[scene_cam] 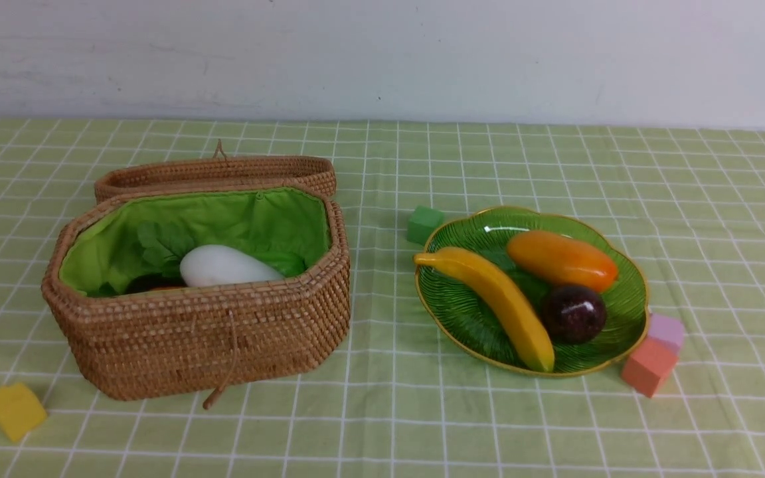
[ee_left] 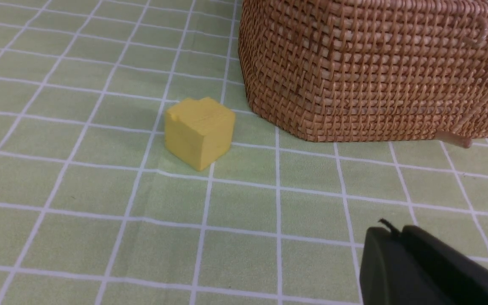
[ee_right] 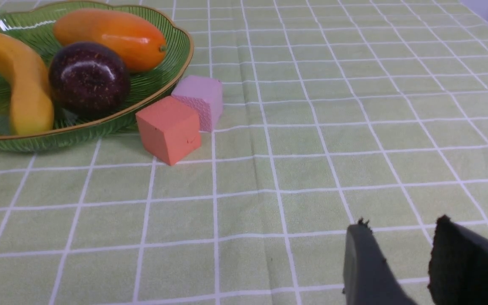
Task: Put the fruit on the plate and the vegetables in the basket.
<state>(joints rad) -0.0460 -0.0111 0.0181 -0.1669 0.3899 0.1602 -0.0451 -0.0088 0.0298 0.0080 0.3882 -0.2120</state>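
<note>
The green leaf-shaped plate [scene_cam: 462, 312] on the right holds the yellow banana [scene_cam: 499, 299], the orange mango [scene_cam: 562, 260] and the dark maroon fruit [scene_cam: 573, 313]. They also show in the right wrist view: plate [ee_right: 163, 80], banana [ee_right: 23, 80], mango [ee_right: 108, 31], maroon fruit [ee_right: 88, 78]. The open wicker basket [scene_cam: 210, 332] on the left holds the white radish [scene_cam: 226, 267] with green leaves; other vegetables are mostly hidden. My left gripper [ee_left: 392, 233] is shut and empty, above the table in front of the basket. My right gripper [ee_right: 400, 226] is open and empty, apart from the plate.
A yellow cube [scene_cam: 12, 410] lies at the front left, also in the left wrist view [ee_left: 199, 131]. A green cube [scene_cam: 424, 224] sits behind the plate. An orange cube [scene_cam: 649, 366] and a pink cube [scene_cam: 665, 330] touch the plate's right edge.
</note>
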